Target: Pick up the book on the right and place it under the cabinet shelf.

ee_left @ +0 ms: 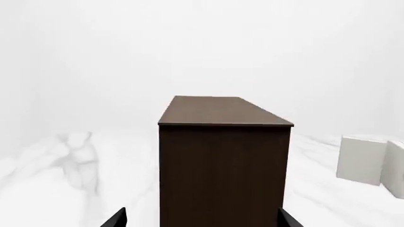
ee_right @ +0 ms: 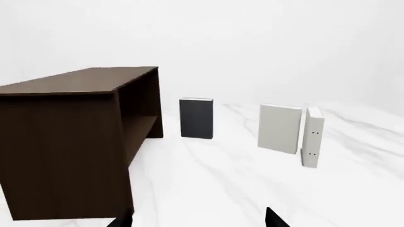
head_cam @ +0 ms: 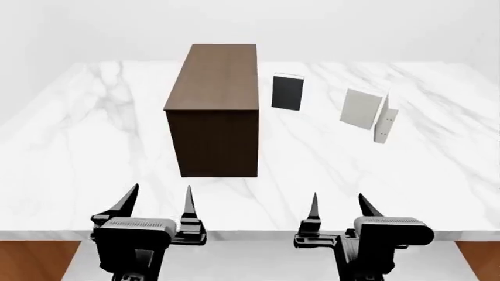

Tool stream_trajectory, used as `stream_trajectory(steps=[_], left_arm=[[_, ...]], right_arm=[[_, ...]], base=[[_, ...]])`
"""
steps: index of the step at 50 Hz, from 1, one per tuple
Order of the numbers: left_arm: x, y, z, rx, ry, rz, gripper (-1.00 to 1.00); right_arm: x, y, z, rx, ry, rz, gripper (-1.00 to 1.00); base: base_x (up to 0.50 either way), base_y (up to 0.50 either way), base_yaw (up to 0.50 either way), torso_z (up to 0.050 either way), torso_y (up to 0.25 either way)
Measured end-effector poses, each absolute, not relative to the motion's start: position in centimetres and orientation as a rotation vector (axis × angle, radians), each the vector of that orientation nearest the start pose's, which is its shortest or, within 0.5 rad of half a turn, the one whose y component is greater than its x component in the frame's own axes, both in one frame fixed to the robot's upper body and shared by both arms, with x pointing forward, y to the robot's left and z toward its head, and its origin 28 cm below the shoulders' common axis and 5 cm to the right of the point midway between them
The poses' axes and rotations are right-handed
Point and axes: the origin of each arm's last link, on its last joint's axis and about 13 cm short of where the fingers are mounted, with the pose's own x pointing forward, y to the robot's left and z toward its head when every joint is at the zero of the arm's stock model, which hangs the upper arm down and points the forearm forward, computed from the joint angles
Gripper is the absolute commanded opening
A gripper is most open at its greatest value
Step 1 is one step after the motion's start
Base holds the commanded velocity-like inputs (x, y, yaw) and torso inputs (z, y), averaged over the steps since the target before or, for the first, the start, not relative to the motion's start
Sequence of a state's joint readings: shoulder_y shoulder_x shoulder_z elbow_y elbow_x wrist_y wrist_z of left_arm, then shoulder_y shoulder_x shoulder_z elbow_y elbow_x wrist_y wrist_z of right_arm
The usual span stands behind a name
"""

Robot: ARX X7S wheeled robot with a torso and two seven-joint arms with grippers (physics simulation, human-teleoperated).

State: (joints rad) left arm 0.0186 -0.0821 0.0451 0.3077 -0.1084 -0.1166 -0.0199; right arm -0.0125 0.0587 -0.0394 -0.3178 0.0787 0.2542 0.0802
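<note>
The book (head_cam: 384, 120) is off-white and stands upright, edge-on, at the far right of the marble table; it also shows in the right wrist view (ee_right: 312, 137) and at the edge of the left wrist view (ee_left: 398, 168). The dark brown cabinet shelf (head_cam: 211, 105) stands left of centre, its open side seen in the right wrist view (ee_right: 75, 137). It fills the middle of the left wrist view (ee_left: 224, 161). My left gripper (head_cam: 160, 196) and right gripper (head_cam: 338, 202) are both open and empty at the table's front edge, far from the book.
A slightly greyer pale book (head_cam: 361, 109) stands just left of the book, almost touching it. A black book (head_cam: 287, 92) stands upright just right of the cabinet. The table's front edge (head_cam: 250, 234) lies just under my grippers.
</note>
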Motion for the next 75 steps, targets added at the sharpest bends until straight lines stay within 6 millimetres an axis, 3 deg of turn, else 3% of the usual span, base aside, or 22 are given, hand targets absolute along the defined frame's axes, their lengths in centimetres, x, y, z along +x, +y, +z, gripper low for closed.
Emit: stream_trajectory(steps=[14, 24, 43, 75], left_arm=[[22.1, 21.4, 15.4, -0.05, -0.384, -0.065, 1.0], [21.2, 21.9, 18.8, -0.041, -0.476, -0.052, 1.0], [18.7, 22.1, 21.8, 0.008, -0.573, -0.041, 1.0], [18.0, 22.1, 22.6, 0.03, -0.597, -0.037, 1.0]], right_arm=[[19.9, -10.4, 16.1, 0.056, -0.275, -0.027, 1.0], [17.9, -10.4, 20.2, 0.031, -0.45, -0.003, 1.0], [15.6, -10.0, 21.4, -0.005, -0.493, 0.062, 1.0], [15.2, -9.8, 21.3, -0.034, -0.481, 0.085, 1.0]], base=[[0.0, 0.0, 0.0, 0.05, 0.0], [0.02, 0.0, 0.0, 0.04, 0.0], [0.48, -0.1, 0.0, 0.0, 0.0], [0.5, -0.04, 0.0, 0.0, 0.001]])
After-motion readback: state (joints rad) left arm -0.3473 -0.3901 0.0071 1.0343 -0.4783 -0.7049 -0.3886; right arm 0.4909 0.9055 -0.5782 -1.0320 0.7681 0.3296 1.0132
